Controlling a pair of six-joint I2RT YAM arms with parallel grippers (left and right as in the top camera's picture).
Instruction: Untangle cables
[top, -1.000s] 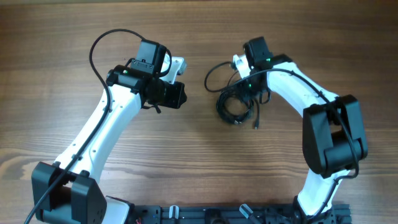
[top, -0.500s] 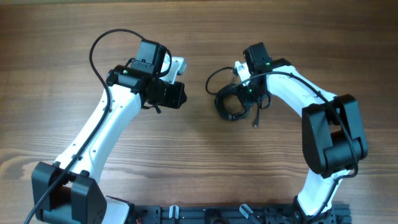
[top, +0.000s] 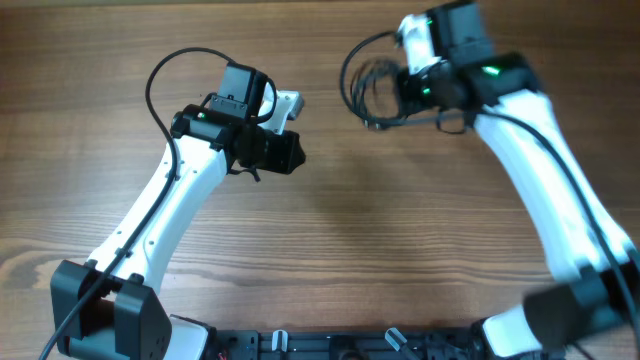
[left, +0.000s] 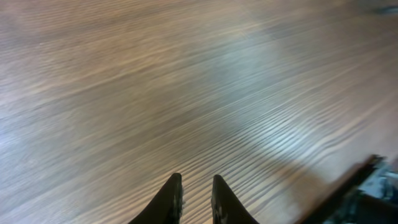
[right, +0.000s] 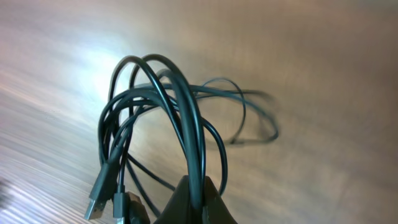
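Observation:
The cables (top: 368, 88) are a bundle of thin dark loops hanging in the air near the table's far right. My right gripper (top: 408, 86) is shut on them. In the right wrist view the cables (right: 155, 112) arch up out of my right gripper (right: 198, 193), several strands pinched between the fingertips, and plug ends (right: 96, 202) dangle at lower left. My left gripper (top: 292, 152) hovers left of centre, well apart from the bundle. In the left wrist view my left gripper (left: 196, 183) shows a narrow gap with only bare wood behind it.
The wooden table (top: 330, 230) fills the views. A black rail (top: 350, 345) runs along the front edge between the arm bases. The left arm's own thick black cable (top: 160, 70) loops above its forearm. A dark blurred part (left: 367, 193) sits at lower right in the left wrist view.
My right gripper has shut on the cable bundle, lifted it off the table and carried it toward the far edge. The left arm has stayed put, its jaws a little narrower.

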